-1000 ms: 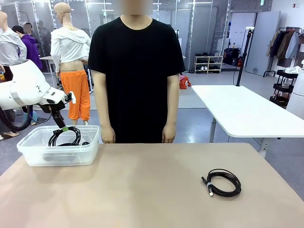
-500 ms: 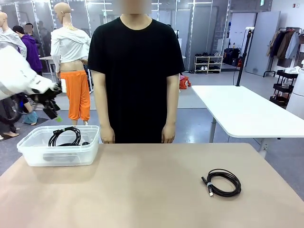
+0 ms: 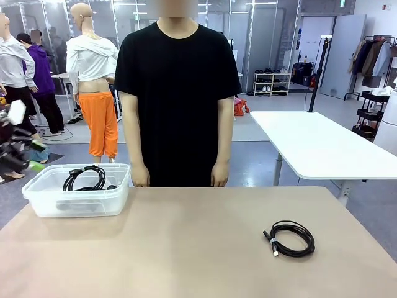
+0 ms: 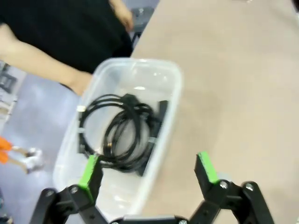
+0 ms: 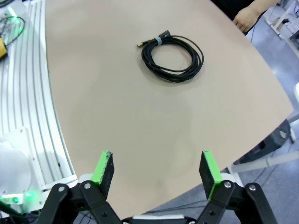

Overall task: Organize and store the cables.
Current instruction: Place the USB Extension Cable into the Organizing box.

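Observation:
One coiled black cable (image 3: pixel 290 238) lies on the tan table at the right, also seen as a cable (image 5: pixel 172 59) well ahead of my right gripper (image 5: pixel 158 171), which hangs open and empty over the table. Further coiled cables (image 3: pixel 85 178) rest in the clear plastic bin (image 3: pixel 43 200) at the table's left; the left wrist view shows those cables (image 4: pixel 122 135) in the bin (image 4: pixel 163 140) below my open, empty left gripper (image 4: pixel 147 169). That left gripper (image 3: pixel 34 158) is a blur at the front view's left edge, raised beside the bin.
A person in a black shirt (image 3: pixel 177 93) stands at the far side with both hands (image 3: pixel 141 180) hanging at the table edge. A white table (image 3: pixel 316 146) stands behind at the right. The table's edge (image 5: pixel 51 116) runs close on the right wrist view's left.
My left arm has lifted off the bin and swung back to the left, its open gripper leaving the cables lying in the bin. The cable on the right has not moved.

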Available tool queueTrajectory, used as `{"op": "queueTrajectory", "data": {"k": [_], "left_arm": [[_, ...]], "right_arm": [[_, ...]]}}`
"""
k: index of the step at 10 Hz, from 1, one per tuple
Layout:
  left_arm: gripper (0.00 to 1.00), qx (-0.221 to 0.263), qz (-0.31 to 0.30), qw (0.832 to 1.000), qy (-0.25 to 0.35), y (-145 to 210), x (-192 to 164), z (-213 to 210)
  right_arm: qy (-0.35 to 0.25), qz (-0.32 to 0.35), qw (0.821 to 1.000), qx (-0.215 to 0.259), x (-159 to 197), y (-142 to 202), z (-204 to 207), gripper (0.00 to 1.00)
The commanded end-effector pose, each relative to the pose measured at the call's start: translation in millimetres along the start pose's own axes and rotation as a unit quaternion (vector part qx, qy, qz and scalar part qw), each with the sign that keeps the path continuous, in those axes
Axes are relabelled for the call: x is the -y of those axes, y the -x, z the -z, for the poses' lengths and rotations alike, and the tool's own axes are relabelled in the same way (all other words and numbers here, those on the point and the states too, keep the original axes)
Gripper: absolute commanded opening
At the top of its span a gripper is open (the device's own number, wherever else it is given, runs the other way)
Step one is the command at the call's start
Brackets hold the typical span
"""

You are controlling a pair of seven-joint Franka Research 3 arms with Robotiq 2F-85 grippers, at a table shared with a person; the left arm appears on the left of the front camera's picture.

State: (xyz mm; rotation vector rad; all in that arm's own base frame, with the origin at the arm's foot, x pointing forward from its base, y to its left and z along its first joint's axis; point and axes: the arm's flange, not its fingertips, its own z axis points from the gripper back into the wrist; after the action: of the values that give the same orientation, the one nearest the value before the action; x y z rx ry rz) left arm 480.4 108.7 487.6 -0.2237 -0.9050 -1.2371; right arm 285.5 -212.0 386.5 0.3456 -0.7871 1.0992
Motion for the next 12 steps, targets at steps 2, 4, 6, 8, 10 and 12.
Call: {"op": "queueTrajectory", "data": {"k": [2, 4, 6, 8, 10, 12], "left_arm": [[1.0, 0.092, -0.054, 0.994, -0.006, 24, 88, -42], [1.0, 0.148, -0.105, 0.983, 0.015, 46, 116, -56], [1.0, 0.188, -0.15, 0.969, 0.047, 50, 129, -72], [1.0, 0.166, -0.121, 0.978, 0.035, 55, 133, -62], [1.0, 0.166, -0.121, 0.978, 0.035, 55, 133, -62], [1.0, 0.166, -0.121, 0.978, 0.035, 55, 133, -62]], "right_arm": [[0.002, 0.006, 1.0, 0.007, 1, -2, -2, 0.92], [0.002, 0.006, 1.0, 0.007, 1, -2, -2, 0.92], [0.002, 0.006, 1.0, 0.007, 1, -2, -2, 0.92], [0.002, 0.006, 1.0, 0.007, 1, -2, -2, 0.92], [0.002, 0.006, 1.0, 0.007, 1, -2, -2, 0.92], [0.002, 0.006, 1.0, 0.007, 1, -2, -2, 0.92]]}}
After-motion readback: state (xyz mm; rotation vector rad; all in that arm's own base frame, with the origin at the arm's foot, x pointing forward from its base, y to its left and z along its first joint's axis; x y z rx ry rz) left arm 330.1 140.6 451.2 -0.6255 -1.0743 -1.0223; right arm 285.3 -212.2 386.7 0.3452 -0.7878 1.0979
